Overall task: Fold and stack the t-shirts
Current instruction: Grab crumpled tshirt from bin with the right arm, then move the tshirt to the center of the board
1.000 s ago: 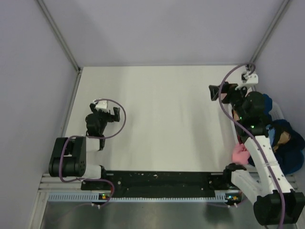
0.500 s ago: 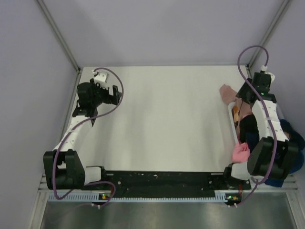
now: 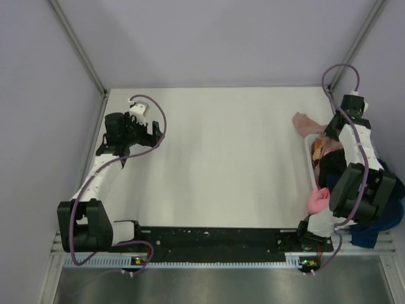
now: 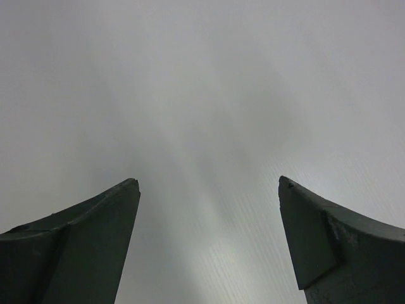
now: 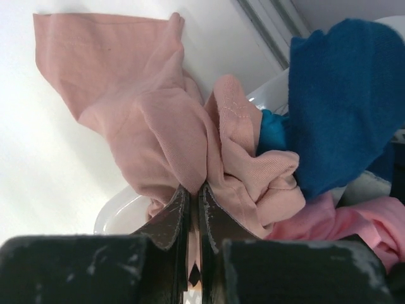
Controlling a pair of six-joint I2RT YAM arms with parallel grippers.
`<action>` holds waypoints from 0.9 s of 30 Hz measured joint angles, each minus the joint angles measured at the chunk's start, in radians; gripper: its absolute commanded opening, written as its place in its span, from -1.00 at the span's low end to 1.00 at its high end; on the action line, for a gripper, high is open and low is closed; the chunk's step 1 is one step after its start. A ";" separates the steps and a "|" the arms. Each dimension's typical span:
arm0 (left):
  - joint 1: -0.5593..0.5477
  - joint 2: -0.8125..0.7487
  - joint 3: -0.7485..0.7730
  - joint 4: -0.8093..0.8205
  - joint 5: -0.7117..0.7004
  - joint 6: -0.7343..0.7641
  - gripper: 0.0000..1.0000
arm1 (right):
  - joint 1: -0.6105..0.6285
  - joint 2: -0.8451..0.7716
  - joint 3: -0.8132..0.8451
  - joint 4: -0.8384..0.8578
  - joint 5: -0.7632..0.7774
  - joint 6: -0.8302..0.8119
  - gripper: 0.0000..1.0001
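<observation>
The tabletop (image 3: pixel 221 164) is white and flat. Pale lilac walls (image 3: pixel 221 38) close it on three sides, and slanted metal posts (image 3: pixel 77 45) stand at the two far corners.

At the right edge of the tabletop there is a white tub (image 5: pixel 119 209), full of crumpled clothes. In the tub I can see a blue t-shirt (image 5: pixel 345 95) and a bright pink t-shirt (image 5: pixel 357 225), pressed one against the other. The dusty rose t-shirt (image 5: pixel 145 120) lies partly in the tub and partly over its rim. One loose end is spread on the tabletop just beside the tub.

The right tool (image 5: pixel 192 189) has its fingers together, clamped on a fold of the dusty rose t-shirt above the tub's rim. The left tool (image 4: pixel 209 190) is at the far left, above bare tabletop. Its fingers stand wide apart and hold nothing.
</observation>
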 measured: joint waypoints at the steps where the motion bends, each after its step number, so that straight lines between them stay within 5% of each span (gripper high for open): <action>1: 0.000 0.000 0.000 0.000 0.000 0.001 0.89 | 0.000 -0.005 0.004 -0.007 0.004 -0.001 -1.00; 15: 0.000 -0.031 0.030 -0.075 -0.008 0.018 0.90 | -0.005 -0.330 0.312 -0.022 0.055 -0.066 -1.00; 27: 0.000 -0.085 0.085 -0.135 -0.005 0.033 0.94 | -0.005 -0.397 0.626 0.401 -0.451 -0.039 -1.00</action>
